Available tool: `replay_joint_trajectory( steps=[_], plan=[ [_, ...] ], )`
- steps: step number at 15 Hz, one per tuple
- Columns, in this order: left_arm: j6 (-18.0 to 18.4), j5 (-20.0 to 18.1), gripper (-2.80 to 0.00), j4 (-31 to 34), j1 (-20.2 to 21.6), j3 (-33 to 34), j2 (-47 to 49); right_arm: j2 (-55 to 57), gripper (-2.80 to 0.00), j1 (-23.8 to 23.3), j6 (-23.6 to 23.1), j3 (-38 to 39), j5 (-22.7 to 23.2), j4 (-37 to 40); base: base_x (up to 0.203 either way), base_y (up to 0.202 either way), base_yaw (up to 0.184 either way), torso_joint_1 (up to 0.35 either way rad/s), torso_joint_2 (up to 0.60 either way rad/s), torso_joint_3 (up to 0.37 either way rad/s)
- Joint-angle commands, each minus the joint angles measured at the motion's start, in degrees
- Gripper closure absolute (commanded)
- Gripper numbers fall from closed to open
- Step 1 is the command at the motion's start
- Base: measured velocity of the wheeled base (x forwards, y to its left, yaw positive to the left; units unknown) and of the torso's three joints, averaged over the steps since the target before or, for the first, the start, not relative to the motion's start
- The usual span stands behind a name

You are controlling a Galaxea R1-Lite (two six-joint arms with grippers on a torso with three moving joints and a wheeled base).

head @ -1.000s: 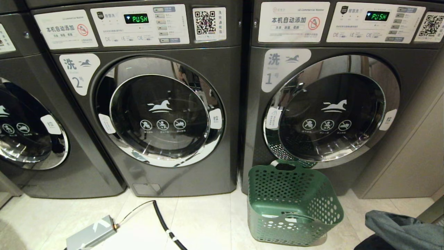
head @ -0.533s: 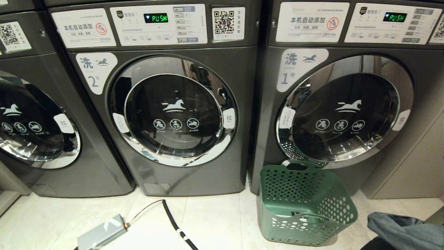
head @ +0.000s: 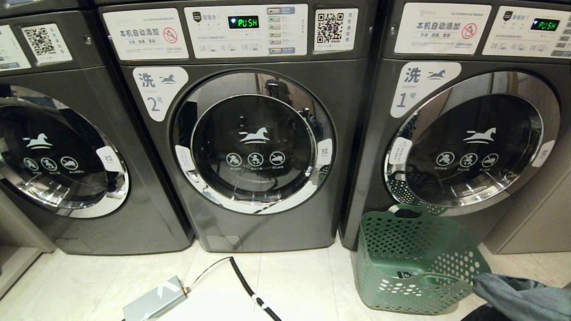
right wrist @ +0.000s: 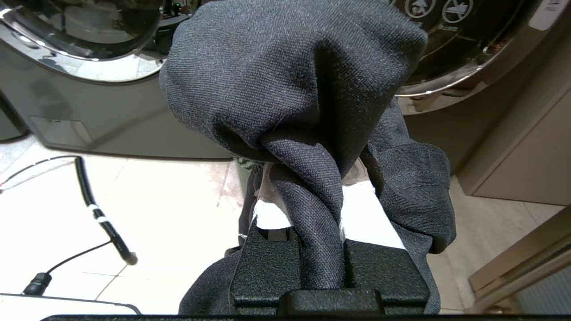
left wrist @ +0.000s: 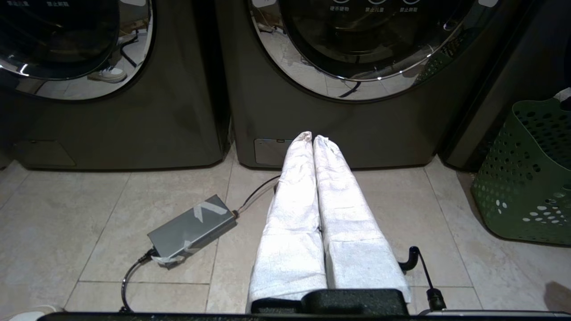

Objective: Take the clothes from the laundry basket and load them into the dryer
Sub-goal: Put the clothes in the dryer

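Over the last second the whole head view has slid sideways: machine number 2 now sits near the middle and machine number 1 has drifted toward the right edge. That is the camera turning with the robot, not the machines or the green laundry basket moving — the basket stands on the floor just in front of machine 1, below its door. The right gripper is pinched on a dark grey garment, a twisted fold running between its white-wrapped fingers and the rest bunched over them; the same cloth shows at the head view's lower right corner, just beside the basket. So one piece is out and in hand, but both round doors look closed, which would have to be dealt with before loading. The left gripper hangs low in front of machine 2 with its padded fingers pressed together, empty. Room is limited: the basket crowds machine 1's door swing, and a grey power brick and black cable lie on the tiles before machine 2.
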Motion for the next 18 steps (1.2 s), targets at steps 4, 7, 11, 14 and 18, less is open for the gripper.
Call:
replay_joint_trajectory(
  steps=[4, 7, 11, 14, 18],
  plan=[
    [-0.1, 0.0, 0.00, 0.0, 0.0, 0.0, -0.1, 0.1, 0.00, 0.0, 0.0, 0.0, 0.0, 0.0, 0.000, 0.197, 0.000, 0.004, 0.01, 0.003],
    [0.0, 0.0, 0.00, 0.0, 0.0, 0.0, -0.1, 0.1, 0.00, 0.0, 0.0, 0.0, 0.0, 0.0, 0.000, 0.194, 0.000, 0.006, 0.00, 0.002],
    [0.0, 0.0, 0.00, 0.0, 0.0, 0.1, -0.1, 0.1, 0.00, 0.0, -0.1, 0.0, 0.0, 0.0, 0.000, 0.194, -0.002, 0.001, 0.00, 0.002],
    [0.0, 0.0, 0.00, 0.1, 0.0, 0.1, -0.1, 0.1, 0.00, 0.0, 0.0, 0.0, 0.0, 0.0, 0.000, 0.086, 0.000, 0.001, 0.00, 0.001],
    [0.1, -0.1, 0.00, 0.1, 0.0, 0.0, 0.0, 0.1, 0.00, 0.0, 0.0, 0.0, 0.0, 0.0, 0.000, 0.000, 0.000, 0.000, 0.00, 0.000]
  ],
)
